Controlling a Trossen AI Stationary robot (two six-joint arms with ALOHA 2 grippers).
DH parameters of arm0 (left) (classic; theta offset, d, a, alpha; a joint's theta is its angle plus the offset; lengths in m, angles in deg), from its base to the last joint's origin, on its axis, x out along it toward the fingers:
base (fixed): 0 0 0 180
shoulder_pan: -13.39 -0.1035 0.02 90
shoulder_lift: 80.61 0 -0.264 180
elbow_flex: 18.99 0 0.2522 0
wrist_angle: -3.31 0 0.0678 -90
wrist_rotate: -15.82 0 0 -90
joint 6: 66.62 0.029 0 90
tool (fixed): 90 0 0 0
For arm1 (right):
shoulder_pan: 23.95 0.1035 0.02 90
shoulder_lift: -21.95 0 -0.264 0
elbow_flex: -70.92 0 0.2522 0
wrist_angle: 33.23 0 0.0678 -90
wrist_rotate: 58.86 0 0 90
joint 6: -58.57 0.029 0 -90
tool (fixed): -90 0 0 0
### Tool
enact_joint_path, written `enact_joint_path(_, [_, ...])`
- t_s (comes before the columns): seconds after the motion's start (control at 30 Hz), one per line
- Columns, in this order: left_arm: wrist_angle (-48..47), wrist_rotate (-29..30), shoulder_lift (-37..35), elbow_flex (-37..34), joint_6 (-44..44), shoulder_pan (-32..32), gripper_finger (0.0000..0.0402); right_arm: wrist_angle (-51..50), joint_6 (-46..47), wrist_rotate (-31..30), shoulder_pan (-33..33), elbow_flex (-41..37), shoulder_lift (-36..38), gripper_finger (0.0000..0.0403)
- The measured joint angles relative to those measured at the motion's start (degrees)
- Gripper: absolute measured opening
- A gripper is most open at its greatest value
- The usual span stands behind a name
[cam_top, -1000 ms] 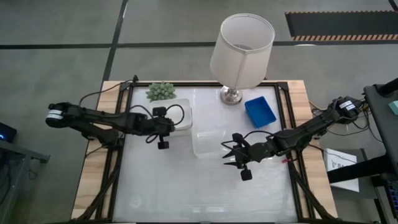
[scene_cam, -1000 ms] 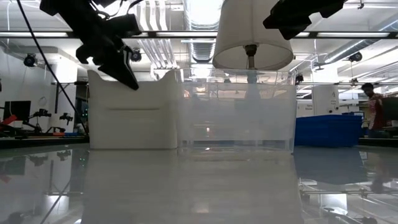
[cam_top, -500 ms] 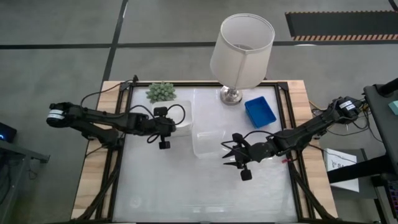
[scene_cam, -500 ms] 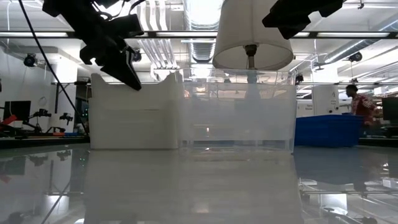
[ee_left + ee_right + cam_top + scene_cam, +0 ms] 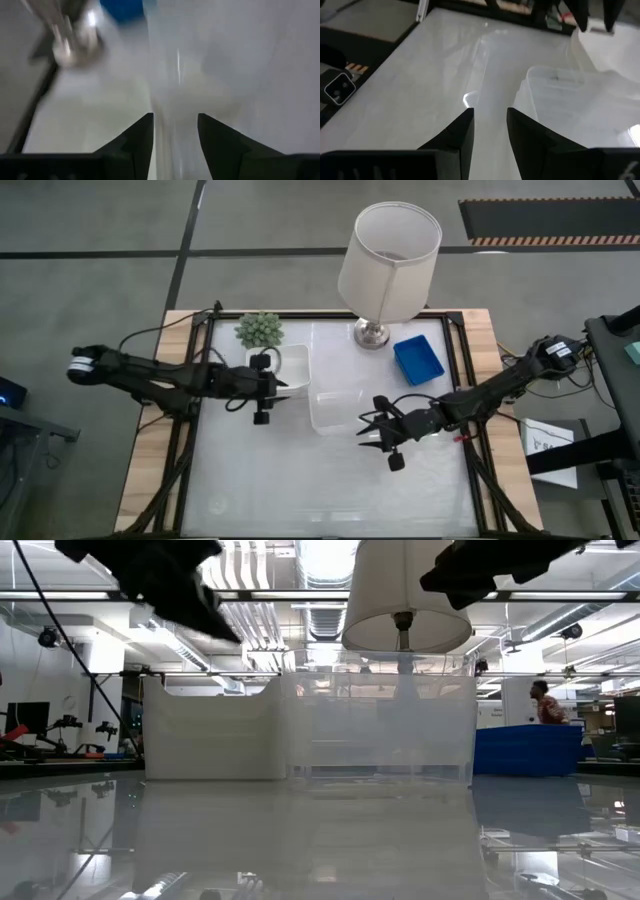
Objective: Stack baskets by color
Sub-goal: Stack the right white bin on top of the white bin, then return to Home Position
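The white basket point(image 5: 292, 362) rests flat on the table beside the clear basket point(image 5: 335, 408), their sides close together. The blue basket point(image 5: 418, 360) sits apart at the far right, next to the lamp's foot. My left gripper point(image 5: 283, 387) hovers open above the white basket's near rim point(image 5: 210, 680), clear of it in the low view point(image 5: 190, 595). In its wrist view point(image 5: 175, 135) nothing is between the fingers. My right gripper point(image 5: 366, 430) hangs open in the air by the clear basket's near right corner point(image 5: 530, 80), holding nothing.
A lamp with a white shade point(image 5: 390, 250) stands at the far middle of the table, and a small green plant point(image 5: 260, 328) at the far left. The near half of the table point(image 5: 330, 490) is bare. A person point(image 5: 540, 700) moves in the room behind.
My left gripper has let go of the white basket's rim and risen above it, tipping closer to level. The white basket's rim now sits lower than before, flat on the table.
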Motion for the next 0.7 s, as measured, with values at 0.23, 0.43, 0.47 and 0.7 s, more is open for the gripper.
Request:
enact_joint_path(0.23, [38.18, 0.09, -1.83, -15.63, 2.93, 0.50, 0.0126, 15.61, -5.67, -0.01, -0.13, -8.55, 0.15, 0.0107])
enact_joint_path(0.43, [54.80, 1.98, -1.47, -25.13, 2.94, 0.50, 0.0110, 19.33, -5.81, -0.04, -0.89, -13.60, 3.91, 0.0107])
enact_joint_path(0.47, [55.91, 1.96, -1.93, -26.02, 2.93, 0.51, 0.0107, 19.58, -5.39, -0.03, -1.10, -14.25, 4.93, 0.0107])
enact_joint_path(0.7, [58.64, 1.98, -7.22, -29.90, 2.99, 0.51, 0.0089, 19.58, -6.26, -0.13, -2.25, -18.36, 13.03, 0.0107])
